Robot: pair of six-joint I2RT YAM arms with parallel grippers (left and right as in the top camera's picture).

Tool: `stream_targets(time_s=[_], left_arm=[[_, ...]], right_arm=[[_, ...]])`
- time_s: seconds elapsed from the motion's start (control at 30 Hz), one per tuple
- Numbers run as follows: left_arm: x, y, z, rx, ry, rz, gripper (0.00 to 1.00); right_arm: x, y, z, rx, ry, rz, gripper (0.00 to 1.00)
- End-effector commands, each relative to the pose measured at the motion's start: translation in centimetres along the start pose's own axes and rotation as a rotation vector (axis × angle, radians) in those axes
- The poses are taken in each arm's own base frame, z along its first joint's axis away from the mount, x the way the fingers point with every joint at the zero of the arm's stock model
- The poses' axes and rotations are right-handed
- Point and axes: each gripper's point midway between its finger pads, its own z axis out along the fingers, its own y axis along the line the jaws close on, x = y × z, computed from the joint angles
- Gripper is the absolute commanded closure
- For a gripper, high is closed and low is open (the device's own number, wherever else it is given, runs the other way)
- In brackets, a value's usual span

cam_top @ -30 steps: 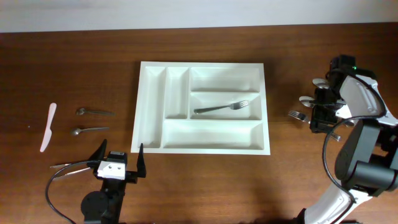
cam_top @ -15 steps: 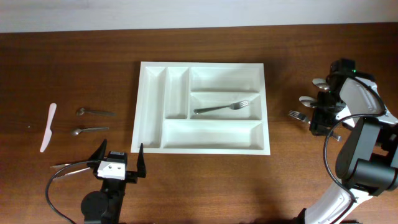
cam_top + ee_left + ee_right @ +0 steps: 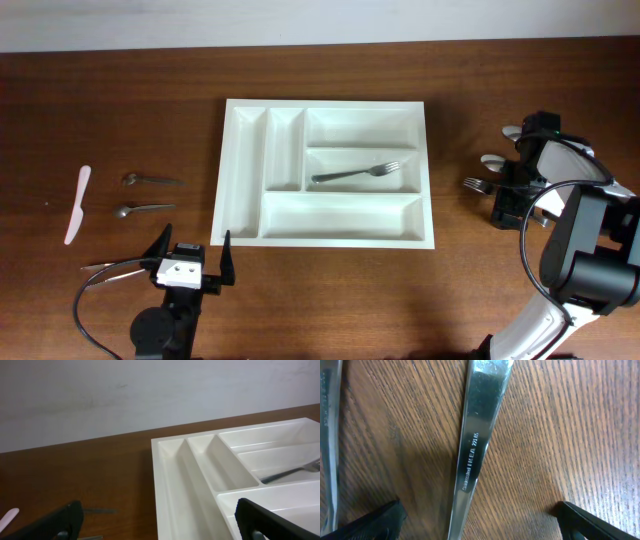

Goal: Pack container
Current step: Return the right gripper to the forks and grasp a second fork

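Right end effector [image 3: 477, 512] [image 3: 508, 196]: its two dark fingers are spread wide, low over the desk [image 3: 320, 300], gripping nothing. Between them lies a flat polished steel handle [image 3: 472, 455], tapered and stamped with small lettering. It touches neither finger. A second steel piece [image 3: 327, 435] runs along the left edge of the right wrist view. From overhead, a fork head [image 3: 474, 185] and two spoon bowls [image 3: 492, 160] show just beside this arm.

Left end effector [image 3: 193, 246] [image 3: 157, 510]: fingers likewise apart and empty, at the desk's near edge, facing the container.

Container [image 3: 325, 103]: a white moulded plastic tray, smooth, with rounded walls, lying flat at the desk's centre between the two arms. It has two narrow compartments on its left and three long ones on its right. One steel fork [image 3: 355, 173] lies in the middle long compartment, tines toward the right arm.

Left of the container, well apart, lie two small spoons [image 3: 150, 181] and a pale plastic knife [image 3: 77, 205]. The desk is dark brown wood with pronounced grain.
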Motion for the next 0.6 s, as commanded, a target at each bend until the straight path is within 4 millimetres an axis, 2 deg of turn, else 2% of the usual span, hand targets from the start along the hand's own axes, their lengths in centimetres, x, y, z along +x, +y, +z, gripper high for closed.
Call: stream_targets(time_s=[0.0, 0.1, 0.13, 0.2, 0.27, 0.37, 0.43, 0.57], left_arm=[[0.11, -0.17, 0.02, 0.009, -0.003, 0.013, 0.01], [0.12, -0.17, 0.02, 0.009, -0.002, 0.013, 0.01], [0.12, -0.17, 0.02, 0.008, -0.002, 0.013, 0.01], [0.12, -0.17, 0.02, 0.009, -0.002, 0.013, 0.01], [0.12, -0.17, 0.02, 0.009, -0.002, 0.013, 0.01], [0.11, -0.17, 0.02, 0.009, -0.003, 0.013, 0.01], [0.11, -0.17, 0.02, 0.009, -0.003, 0.013, 0.01], [0.11, -0.17, 0.02, 0.009, -0.003, 0.013, 0.01]], right_arm=[[-0.56, -1.34, 1.31, 0.045, -0.024, -0.009, 0.01], [-0.50, -1.37, 1.31, 0.046, -0.021, -0.009, 0.08], [-0.49, -1.37, 1.31, 0.046, -0.020, -0.009, 0.17], [-0.49, -1.38, 1.31, 0.046, -0.020, -0.009, 0.44], [-0.50, -1.39, 1.31, 0.047, -0.020, -0.013, 0.64], [-0.52, -1.46, 1.30, 0.050, -0.021, -0.033, 0.86], [-0.54, -1.45, 1.29, 0.050, -0.024, -0.056, 0.93], [-0.52, -1.37, 1.19, 0.047, -0.021, -0.087, 0.96]])
